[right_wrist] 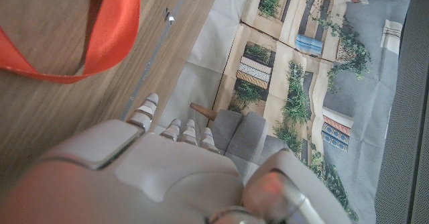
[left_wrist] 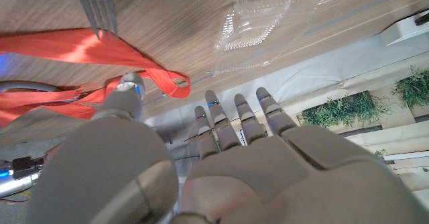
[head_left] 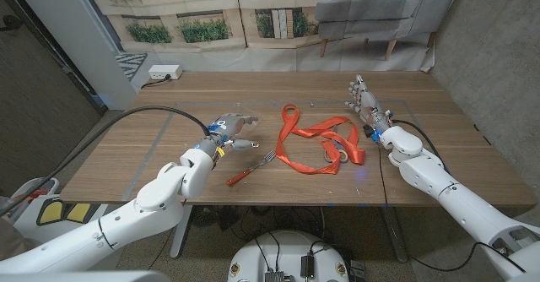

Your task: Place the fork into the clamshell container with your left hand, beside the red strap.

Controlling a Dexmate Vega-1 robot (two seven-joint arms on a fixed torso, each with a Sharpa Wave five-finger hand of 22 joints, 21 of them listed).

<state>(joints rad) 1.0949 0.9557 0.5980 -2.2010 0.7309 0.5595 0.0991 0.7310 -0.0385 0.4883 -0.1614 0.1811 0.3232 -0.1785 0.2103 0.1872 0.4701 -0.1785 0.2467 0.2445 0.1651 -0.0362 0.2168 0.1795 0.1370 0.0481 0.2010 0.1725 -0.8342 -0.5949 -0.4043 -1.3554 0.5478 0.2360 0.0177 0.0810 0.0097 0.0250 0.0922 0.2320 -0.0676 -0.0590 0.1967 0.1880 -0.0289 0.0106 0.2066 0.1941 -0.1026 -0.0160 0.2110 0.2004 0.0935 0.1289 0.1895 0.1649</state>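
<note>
A fork [head_left: 251, 170] with a red handle lies on the wooden table [head_left: 169, 159] near its front edge, tines [left_wrist: 97, 9] pointing at the red strap [head_left: 321, 143]. The strap lies looped at mid-table. My left hand [head_left: 229, 130] hovers just left of and beyond the fork, fingers spread, holding nothing. In the left wrist view a clear clamshell container [left_wrist: 258, 26] lies beyond the strap [left_wrist: 80, 49], past my left hand's fingertips [left_wrist: 234, 106]. My right hand [head_left: 367, 100] stands to the right of the strap, fingers extended and empty. The strap [right_wrist: 100, 43] also shows past my right hand [right_wrist: 167, 177].
A metal buckle [head_left: 331, 153] sits on the strap. At the table's back left corner a white power strip [head_left: 164, 73] lies on the table top, and a grey armchair [head_left: 380, 8] stands behind the table at the back right. Bare wood stretches to the left of my left hand.
</note>
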